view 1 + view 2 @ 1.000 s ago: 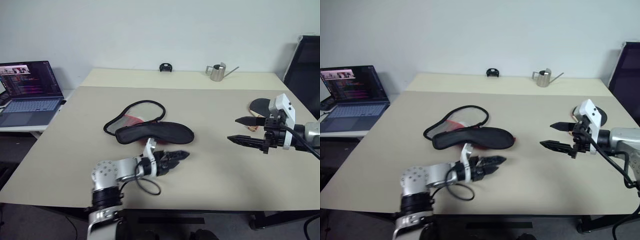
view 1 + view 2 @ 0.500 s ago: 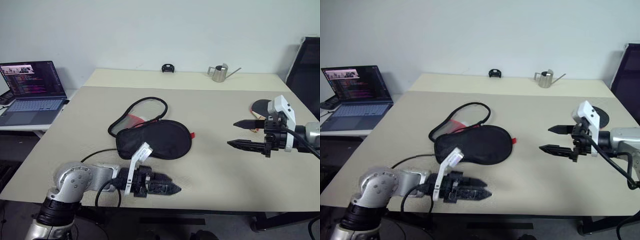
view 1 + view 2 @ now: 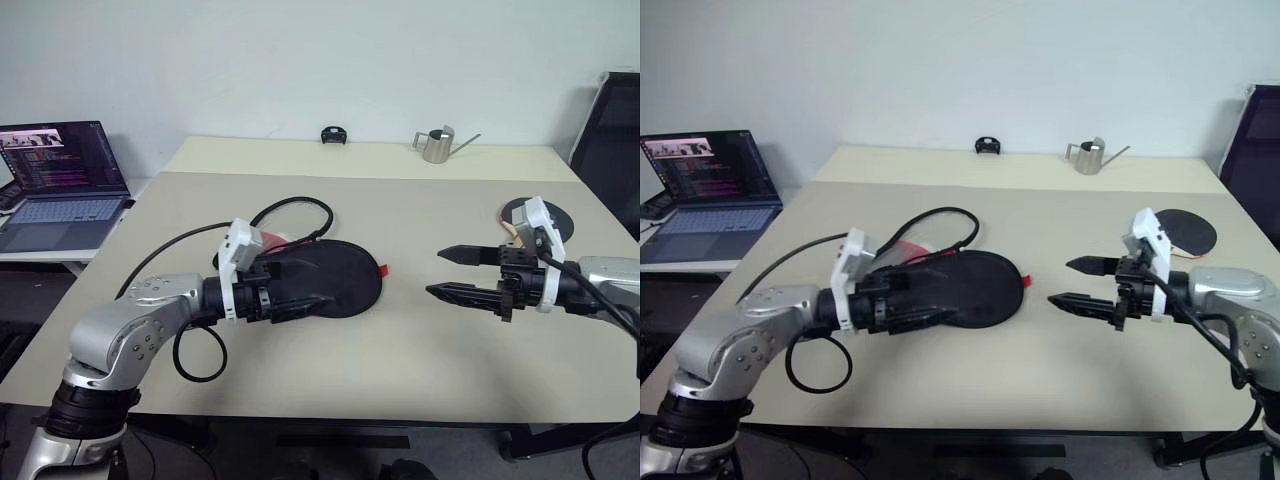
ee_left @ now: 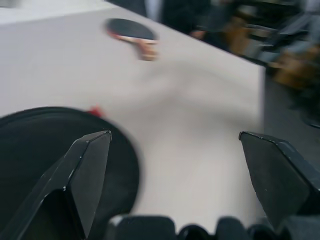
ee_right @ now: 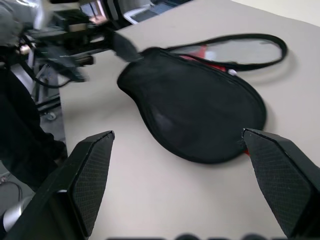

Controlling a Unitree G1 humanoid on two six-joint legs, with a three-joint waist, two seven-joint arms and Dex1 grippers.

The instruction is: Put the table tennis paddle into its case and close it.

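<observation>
Risen from the table's near edge (image 3: 330,408), left pincer (image 3: 305,301) gapes over the case (image 3: 335,280); right pincer (image 3: 450,272) spread.

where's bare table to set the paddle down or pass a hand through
Free: the stretch between the case and the right end effector, and the near strip along the table edge. Crowded: where the left end effector hangs over the case, and the right corner holding the paddle.
</observation>
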